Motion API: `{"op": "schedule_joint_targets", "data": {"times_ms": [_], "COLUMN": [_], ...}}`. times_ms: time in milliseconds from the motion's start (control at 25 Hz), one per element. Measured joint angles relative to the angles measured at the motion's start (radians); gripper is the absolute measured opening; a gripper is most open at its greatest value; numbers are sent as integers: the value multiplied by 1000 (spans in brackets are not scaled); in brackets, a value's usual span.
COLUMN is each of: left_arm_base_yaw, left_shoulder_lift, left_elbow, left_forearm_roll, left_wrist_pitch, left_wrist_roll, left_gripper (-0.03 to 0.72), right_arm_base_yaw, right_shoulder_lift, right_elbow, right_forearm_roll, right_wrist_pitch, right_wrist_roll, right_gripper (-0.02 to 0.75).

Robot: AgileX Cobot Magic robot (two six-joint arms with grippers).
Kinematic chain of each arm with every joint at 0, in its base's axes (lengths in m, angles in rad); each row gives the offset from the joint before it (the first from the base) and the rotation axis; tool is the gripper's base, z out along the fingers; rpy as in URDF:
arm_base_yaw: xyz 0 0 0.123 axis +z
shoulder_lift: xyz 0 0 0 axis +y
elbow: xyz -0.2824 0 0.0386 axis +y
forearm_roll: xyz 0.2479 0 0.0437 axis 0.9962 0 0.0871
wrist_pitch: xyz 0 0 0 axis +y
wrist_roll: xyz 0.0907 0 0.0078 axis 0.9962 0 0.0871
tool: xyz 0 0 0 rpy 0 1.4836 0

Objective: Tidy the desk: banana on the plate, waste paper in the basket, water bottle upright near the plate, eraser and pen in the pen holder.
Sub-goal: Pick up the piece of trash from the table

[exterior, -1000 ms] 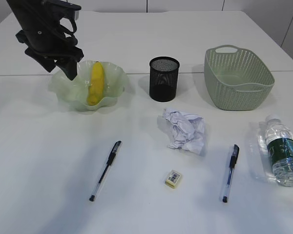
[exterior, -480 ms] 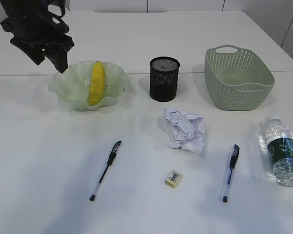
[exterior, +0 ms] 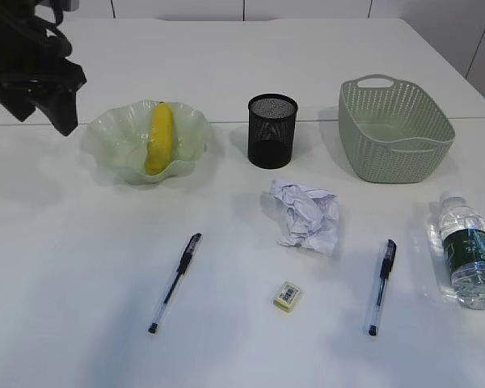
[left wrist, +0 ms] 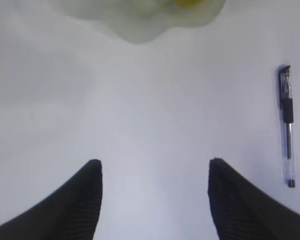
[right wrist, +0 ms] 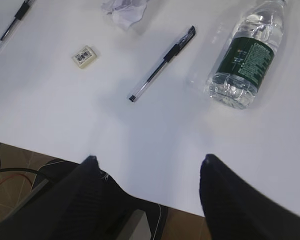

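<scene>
The yellow banana (exterior: 158,136) lies in the pale green plate (exterior: 113,149). My left gripper (exterior: 42,117) hangs open and empty left of the plate; its wrist view shows bare desk between the fingers and the plate's rim (left wrist: 135,20) ahead. The crumpled waste paper (exterior: 307,217), the eraser (exterior: 287,296) and two pens (exterior: 174,281) (exterior: 381,284) lie mid-desk. The water bottle (exterior: 469,252) lies on its side at the right. My right gripper (right wrist: 149,160) is open and empty over the desk's front edge, with the bottle (right wrist: 245,57), a pen (right wrist: 162,65) and the eraser (right wrist: 84,56) ahead.
The black mesh pen holder (exterior: 272,129) stands behind the paper, and the grey-green basket (exterior: 394,129) stands at the back right. A seam (exterior: 226,121) crosses the white desk. The floor and cables (right wrist: 10,175) show beyond the desk's front edge.
My left arm has drawn away from the plate toward the left, its gripper still open and empty. The banana stays on the plate; nothing else moved.
</scene>
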Motion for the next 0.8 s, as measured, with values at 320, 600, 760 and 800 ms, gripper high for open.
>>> {"op": "schedule_joint_targets", "data": {"times_ms": [320, 600, 760, 800], "left_arm_base_yaw": [0, 0, 0, 0], "left_shoulder_lift": [-172, -424, -577, -614], "left_elbow": [190, 434, 576, 610], "left_forearm_roll": [3, 7, 7, 7], "left_wrist_pitch": [0, -99, -133, -140], "left_wrist_roll": [-52, -101, -118, -121], "left_gripper": [466, 465, 465, 465], "right_arm_base_yaw": [0, 0, 0, 0], "right_shoulder_lift": [0, 0, 0, 0], "right_elbow": [0, 0, 0, 0], "right_forearm_roll": [4, 44, 116, 138], "right_wrist_pitch": [1, -4, -32, -41], "right_wrist_roll": [-2, -2, -34, -49], "right_gripper": [461, 462, 462, 462]}}
